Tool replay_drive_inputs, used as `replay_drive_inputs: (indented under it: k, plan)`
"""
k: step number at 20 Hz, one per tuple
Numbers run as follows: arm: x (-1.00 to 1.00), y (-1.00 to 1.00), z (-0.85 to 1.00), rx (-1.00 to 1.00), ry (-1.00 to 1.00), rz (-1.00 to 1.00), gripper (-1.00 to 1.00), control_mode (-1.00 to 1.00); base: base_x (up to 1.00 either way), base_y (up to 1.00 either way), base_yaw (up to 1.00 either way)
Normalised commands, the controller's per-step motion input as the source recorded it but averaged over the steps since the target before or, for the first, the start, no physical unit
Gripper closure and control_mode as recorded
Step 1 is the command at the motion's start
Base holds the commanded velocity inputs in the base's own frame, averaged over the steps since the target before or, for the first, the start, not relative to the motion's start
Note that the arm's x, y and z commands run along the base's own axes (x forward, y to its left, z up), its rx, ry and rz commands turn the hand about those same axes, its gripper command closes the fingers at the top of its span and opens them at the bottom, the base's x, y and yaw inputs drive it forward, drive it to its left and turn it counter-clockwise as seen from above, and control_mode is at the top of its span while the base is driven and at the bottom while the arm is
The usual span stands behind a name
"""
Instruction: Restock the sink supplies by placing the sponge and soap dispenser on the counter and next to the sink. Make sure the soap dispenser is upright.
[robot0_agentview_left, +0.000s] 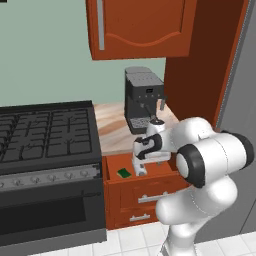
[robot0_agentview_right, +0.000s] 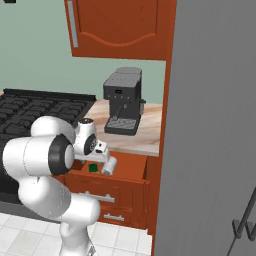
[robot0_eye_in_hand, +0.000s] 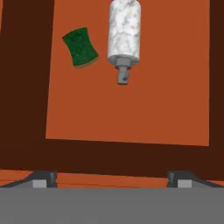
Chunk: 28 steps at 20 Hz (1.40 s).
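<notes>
Sponge (robot0_eye_in_hand: 80, 47) first: small, flat, dark green on top w/ a thin yellow edge at its low side in the hand view. It lies flat on the floor of the open drawer (robot0_eye_in_hand: 131, 109). I can see it as a tiny green patch in the left base view (robot0_agentview_left: 124, 173) and the right base view (robot0_agentview_right: 93, 168) too.

Soap dispenser (robot0_eye_in_hand: 124, 33) is a whitish, speckled tube w/ a short grey pump at one end. It lies on its side in the same drawer, not standing up. The pump end points down in the hand view. It sits just beside the sponge, w/ a small gap, not touching. In the right base view I can see it as a white tube.

Both things are inside the drawer, below the counter (robot0_agentview_left: 112, 127), next to the black stove (robot0_agentview_left: 45, 135). A dark coffee machine (robot0_agentview_left: 143, 99) stands on that counter.

My arm is bent at the elbow, big white joints near the cams, wrist reaching out over the drawer. Gripper (robot0_eye_in_hand: 110, 178) points down into the drawer, up above the 2 things. Its tips are spread wide apart and hold nothing.
</notes>
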Motion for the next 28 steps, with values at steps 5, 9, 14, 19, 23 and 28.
replay_drive_inputs:
  k: [5, 9, 14, 19, 23, 28]
  plan:
    - [0.41, 0.0, -0.4, 0.0, 0.11, 0.0, -1.0, -1.0, 0.0, 0.0, 0.0]
    - [0.25, 0.0, -0.56, 0.0, 0.23, 0.0, -1.0, -1.0, 0.0, 0.0, 0.0]
    - [-0.02, 0.0, -0.46, 0.0, 0.11, 0.0, -1.0, -1.0, 0.0, 0.0, 0.0]
    - [-0.55, 0.0, -0.19, 0.0, 0.0, 0.0, -1.0, -1.0, 0.0, 0.0, 0.0]
    - [-0.75, 0.0, -0.15, 0.0, 0.0, 0.0, -1.0, -1.0, 0.0, 0.0, 0.0]
    - [-0.98, -0.01, -0.01, 0.0, 0.0, 0.0, -1.0, -1.0, 0.0, 0.0, 0.0]
